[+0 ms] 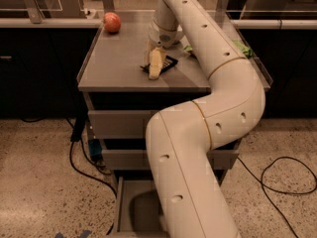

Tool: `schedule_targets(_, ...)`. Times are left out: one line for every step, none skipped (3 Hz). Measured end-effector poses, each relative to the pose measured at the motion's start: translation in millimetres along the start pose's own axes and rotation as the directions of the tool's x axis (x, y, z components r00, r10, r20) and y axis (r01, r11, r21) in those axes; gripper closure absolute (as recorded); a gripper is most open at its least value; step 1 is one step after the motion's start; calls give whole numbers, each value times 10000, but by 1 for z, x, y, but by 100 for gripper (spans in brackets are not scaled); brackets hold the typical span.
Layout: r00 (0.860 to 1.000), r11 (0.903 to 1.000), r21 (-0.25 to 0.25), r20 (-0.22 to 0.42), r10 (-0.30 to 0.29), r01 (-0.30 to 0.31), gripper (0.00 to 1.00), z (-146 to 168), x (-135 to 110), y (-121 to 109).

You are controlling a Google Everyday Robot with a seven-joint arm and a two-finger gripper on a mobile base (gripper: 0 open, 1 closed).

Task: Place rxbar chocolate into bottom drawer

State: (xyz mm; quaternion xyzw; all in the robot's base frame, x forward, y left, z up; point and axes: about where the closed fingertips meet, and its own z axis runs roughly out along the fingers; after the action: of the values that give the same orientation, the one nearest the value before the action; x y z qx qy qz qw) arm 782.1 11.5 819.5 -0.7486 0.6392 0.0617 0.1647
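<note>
The rxbar chocolate (169,62) is a small black wrapper lying flat on the grey cabinet top (119,58), near its front middle. My gripper (154,69) points down at the bar's left end and is closed on it. My white arm runs from the lower middle of the view up over the cabinet's right side. The bottom drawer (130,195) is pulled open at floor level, and my arm hides its right part.
A red apple (112,22) sits at the back left of the cabinet top. A green-and-white chip bag (242,48) lies at the right, partly behind my arm. Two closed drawers (116,123) sit above the open one. Black cables (277,177) lie on the speckled floor.
</note>
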Motion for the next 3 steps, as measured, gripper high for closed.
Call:
schedule_targets(10000, 10000, 0, 0, 0, 0, 100, -8, -3, -1)
schedule_targets(10000, 10000, 18, -4, -8, 8, 100, -11, -5, 4)
schedule_targets(9875, 9751, 1635, -730, -1394, 1497, 100, -89, -58, -13)
